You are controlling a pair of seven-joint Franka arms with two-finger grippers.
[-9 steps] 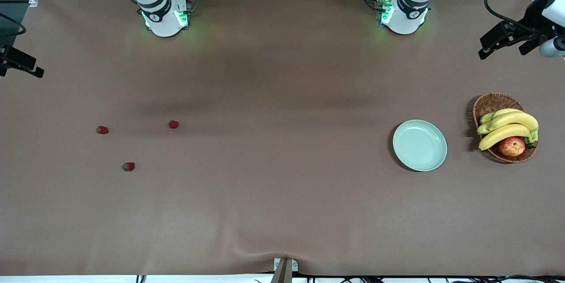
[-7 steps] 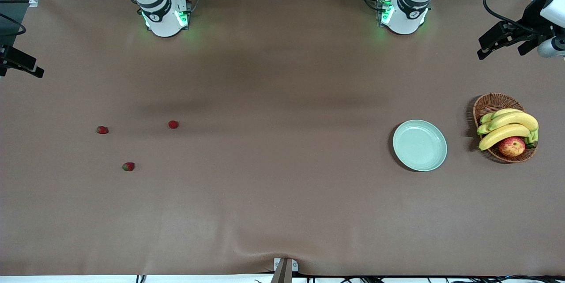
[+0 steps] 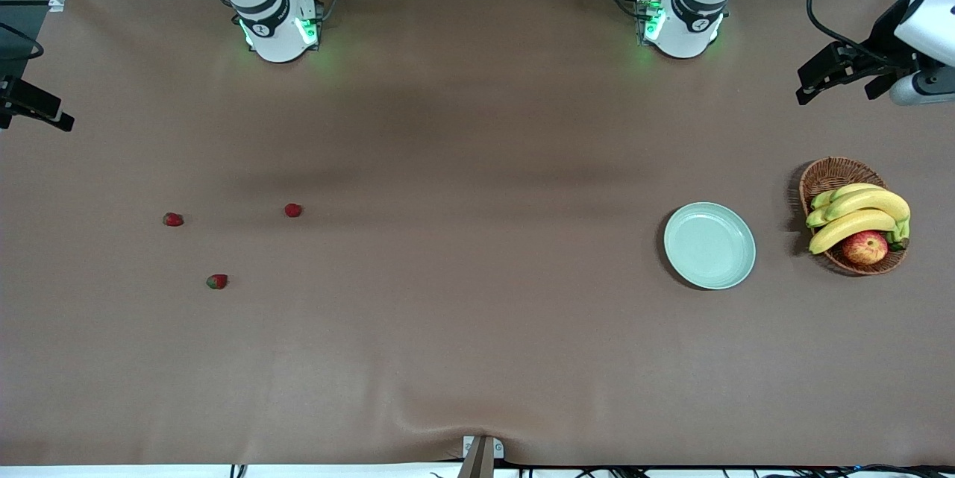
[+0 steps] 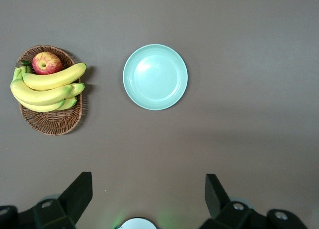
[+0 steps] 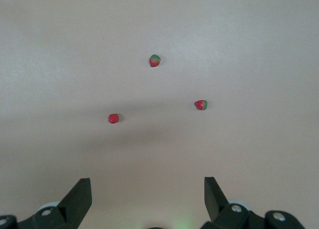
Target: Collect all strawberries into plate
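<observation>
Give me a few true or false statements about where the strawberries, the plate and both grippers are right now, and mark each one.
1. All three strawberries lie on the table, none in the plate. True.
2. The plate holds an apple. False: the plate is empty; the apple sits in the wicker basket with the bananas.
3. The right gripper grips a strawberry. False: it is open and empty.
4. The left gripper is open. True.
</observation>
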